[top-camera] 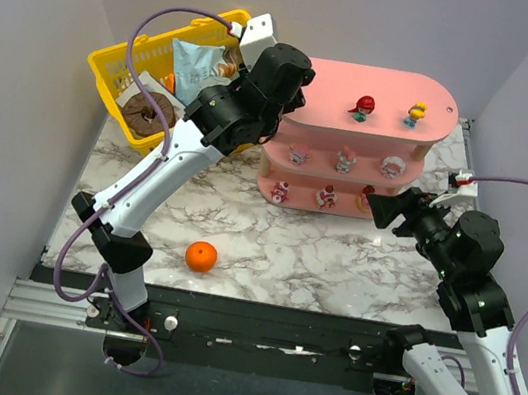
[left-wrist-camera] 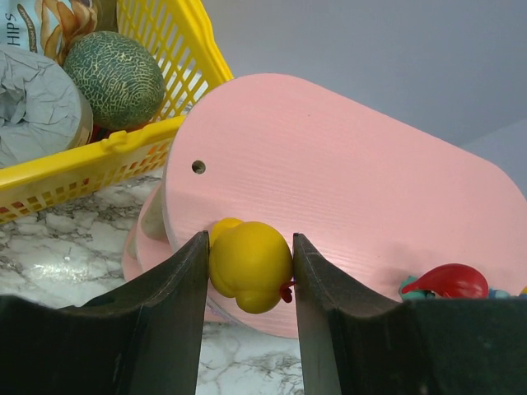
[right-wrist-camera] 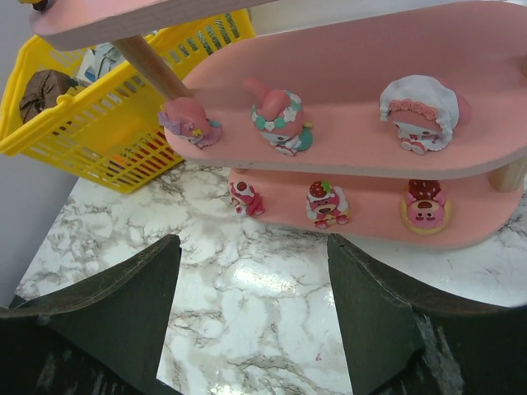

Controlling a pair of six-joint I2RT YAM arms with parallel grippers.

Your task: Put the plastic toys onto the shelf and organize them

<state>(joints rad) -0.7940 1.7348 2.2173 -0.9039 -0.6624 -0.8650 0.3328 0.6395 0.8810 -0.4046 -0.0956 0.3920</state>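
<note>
By shelf (left-wrist-camera: 346, 189), left jaws gripping yellow toy (left-wrist-camera: 249, 265), right jaws wide, "HIPS" bag (left-wrist-camera: 20, 23).

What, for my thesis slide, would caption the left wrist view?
Left gripper shut on a yellow toy at the edge of the pink shelf, with the yellow basket behind.

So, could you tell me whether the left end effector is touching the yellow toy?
Touching. The left wrist view shows both fingers pressed against the yellow toy.

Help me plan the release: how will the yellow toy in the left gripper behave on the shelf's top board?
Rounded and glossy, the yellow toy may roll or tip on the smooth top board. It looks rigid: the left gripper pinches it without visible denting.
</note>
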